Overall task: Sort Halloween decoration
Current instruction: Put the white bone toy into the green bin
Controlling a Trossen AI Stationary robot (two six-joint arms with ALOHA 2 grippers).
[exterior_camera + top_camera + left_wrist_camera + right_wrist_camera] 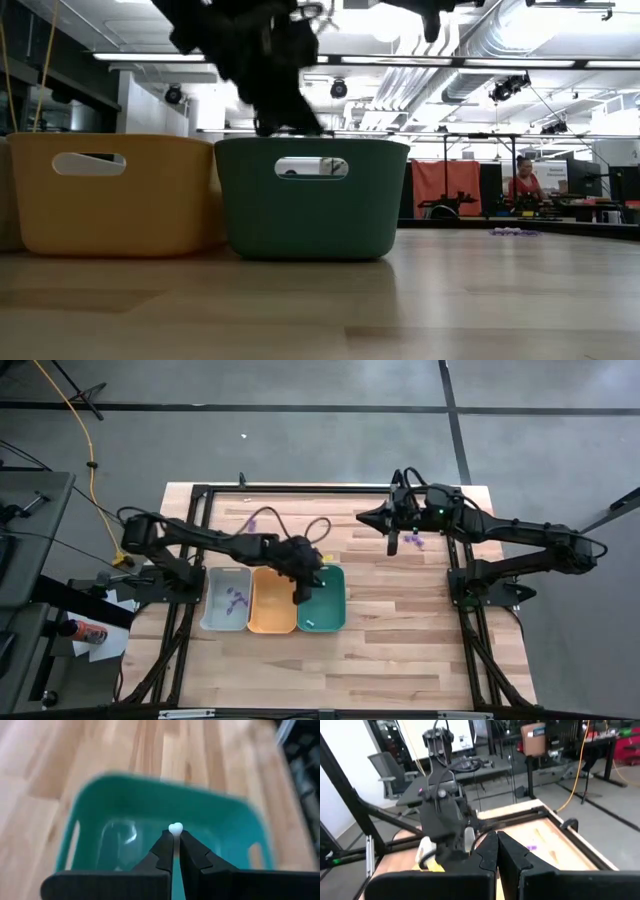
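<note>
My left gripper (175, 839) hovers over the teal tray (330, 605) and is shut on a tiny white stick-like piece (175, 828). In the low view it (285, 120) hangs just above the teal tray's rim (312, 143). Another white piece (312, 623) lies on the teal tray's floor. Purple pieces (235, 600) lie in the grey tray (213, 610). More purple pieces (414, 541) lie on the table beside my right gripper (393, 545). That gripper (496, 840) is raised over the table's far right part, shut and holding nothing. My left gripper pinches the white stick-like piece between its two fingertips (165, 842). Only the piece's rounded, knobbed end (175, 827) sticks out past the tips. The fingers point down from above, and the piece is lifted clear over the teal tray's inside (150, 810).
The orange tray (272, 605) stands between the grey and teal trays, all three side by side at the table's middle left. Black frame bars (300, 488) run along the table's far edge and sides. Bare wood (400, 630) lies right of the trays. A person (524, 180) is far behind.
</note>
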